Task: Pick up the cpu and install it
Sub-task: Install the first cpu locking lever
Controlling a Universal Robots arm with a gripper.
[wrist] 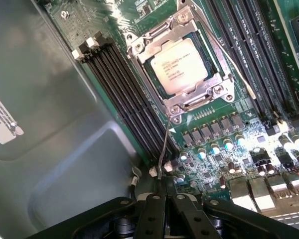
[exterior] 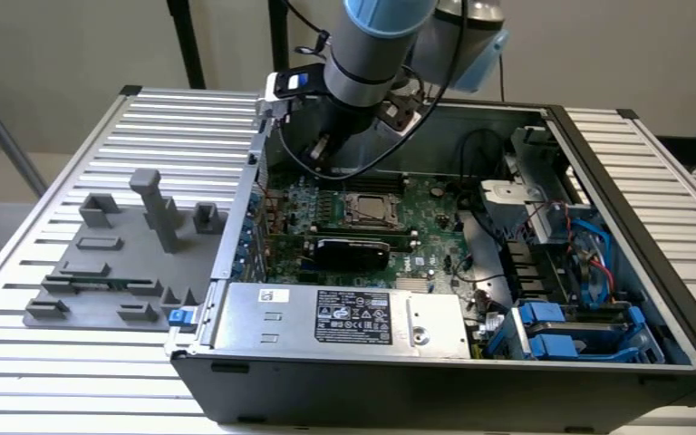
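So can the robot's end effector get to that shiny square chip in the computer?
Probably its top, yes: the space over the silvery square cpu looks open to the shut end effector. But the silver metal frame hugs its edges, so gripping its sides looks unlikely.

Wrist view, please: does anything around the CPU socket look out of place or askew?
The cpu lies flat and square inside its socket frame. One thing stands out: a thin wire lever juts from the frame's corner toward the shut gripper instead of lying along the frame, so it looks unlatched.
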